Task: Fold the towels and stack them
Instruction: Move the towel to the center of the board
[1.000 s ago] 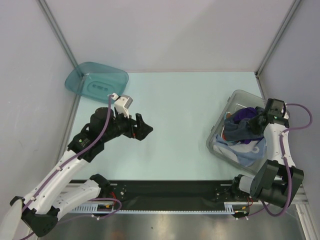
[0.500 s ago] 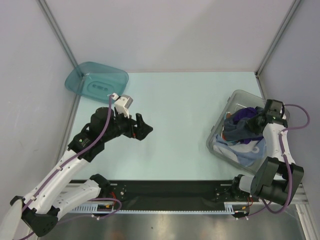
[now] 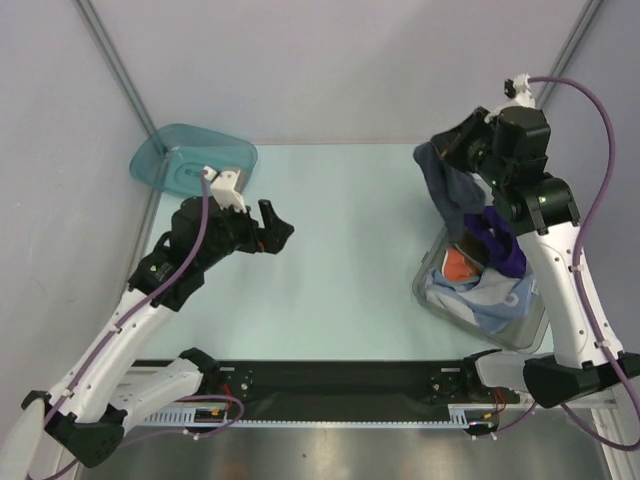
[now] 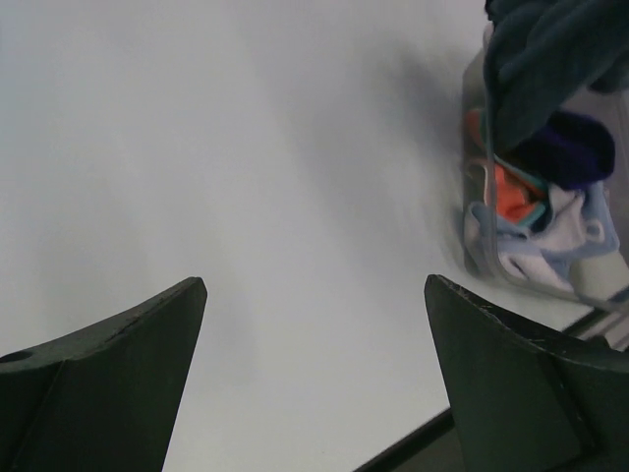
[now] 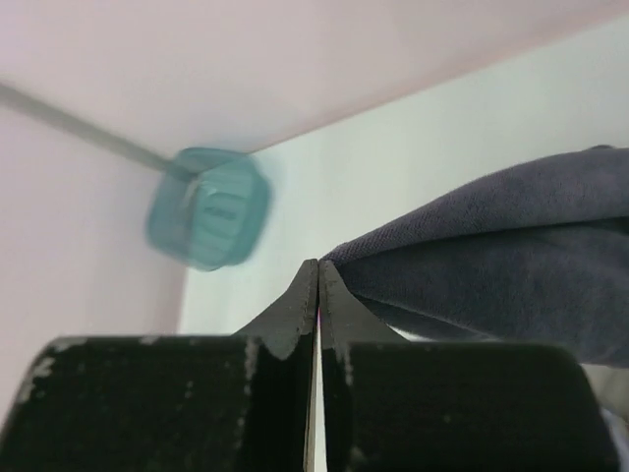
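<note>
— Pale bench (image 3: 350,260), mostly bare. What has the right end effector (image 3: 440,152) got?
— Jaws pinched tight on one corner of the grey towel (image 3: 452,195). It hangs limp above the bin (image 3: 424,284), and the other towels (image 3: 488,292) lie heaped inside.
— And the left end effector (image 3: 272,228)?
— Wide apart, empty, over the bench. The cloth looks light and floppy, so I'd take its free corner.

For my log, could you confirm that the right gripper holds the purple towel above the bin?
Not quite: the right gripper holds the dark grey-blue towel, not the purple one, above the bin, as the right wrist view shows.
</note>
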`<state>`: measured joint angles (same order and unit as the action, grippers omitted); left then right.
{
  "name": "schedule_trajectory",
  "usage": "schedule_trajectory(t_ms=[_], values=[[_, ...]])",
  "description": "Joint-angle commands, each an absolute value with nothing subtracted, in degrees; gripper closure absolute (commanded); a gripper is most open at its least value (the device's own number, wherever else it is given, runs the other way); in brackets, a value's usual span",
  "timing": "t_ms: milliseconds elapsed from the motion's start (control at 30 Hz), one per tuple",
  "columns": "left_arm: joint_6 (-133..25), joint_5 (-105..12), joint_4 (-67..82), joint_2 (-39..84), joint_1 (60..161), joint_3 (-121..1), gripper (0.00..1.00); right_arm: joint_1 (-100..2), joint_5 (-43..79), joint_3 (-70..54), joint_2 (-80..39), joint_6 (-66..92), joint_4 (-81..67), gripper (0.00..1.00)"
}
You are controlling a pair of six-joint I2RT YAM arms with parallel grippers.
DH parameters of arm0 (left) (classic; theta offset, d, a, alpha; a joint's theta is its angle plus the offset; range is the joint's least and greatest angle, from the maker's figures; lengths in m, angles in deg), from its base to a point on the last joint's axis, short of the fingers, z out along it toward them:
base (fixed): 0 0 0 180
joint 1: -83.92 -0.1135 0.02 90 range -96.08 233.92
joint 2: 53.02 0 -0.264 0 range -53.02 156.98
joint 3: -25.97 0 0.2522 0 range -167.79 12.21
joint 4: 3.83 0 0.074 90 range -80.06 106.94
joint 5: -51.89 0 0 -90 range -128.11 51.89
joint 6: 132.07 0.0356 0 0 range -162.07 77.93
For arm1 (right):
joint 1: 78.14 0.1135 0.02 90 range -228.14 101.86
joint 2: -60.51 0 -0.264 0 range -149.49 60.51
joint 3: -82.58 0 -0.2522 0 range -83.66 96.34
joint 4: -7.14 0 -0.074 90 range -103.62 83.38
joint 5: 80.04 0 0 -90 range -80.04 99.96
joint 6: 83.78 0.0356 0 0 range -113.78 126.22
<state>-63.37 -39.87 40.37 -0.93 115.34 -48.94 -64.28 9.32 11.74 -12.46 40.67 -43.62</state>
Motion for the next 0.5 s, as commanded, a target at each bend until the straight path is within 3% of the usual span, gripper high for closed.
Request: schedule_trajectory(t_ms=[0,100,367,400,467], values=[[-66.3,-37.2,41.3,-2.0,110.7,-53.4,0.0,-56.4,8.7,15.7,-15.0,40.4,-42.4,1.0],[-68.3,-39.1,42.5,-2.9,106.5,-54.5,0.0,-50.6,15.2,11.4,-14.7,42.8,-36.7,1.0],[-70.9,-39.8,43.4,-3.5,100.9,-47.9,0.0,-32.3,19.5,-24.3,-12.4,41.3,-21.2,1.0],[-71.2,-40.3,43.2,-3.4,100.8,-46.9,0.0,-31.1,21.1,-27.0,-12.5,41.2,-19.6,0.96],[-71.1,-40.7,41.3,-2.8,100.8,-43.5,0.02,-29.5,21.8,-28.9,-13.4,39.3,-22.8,0.71]])
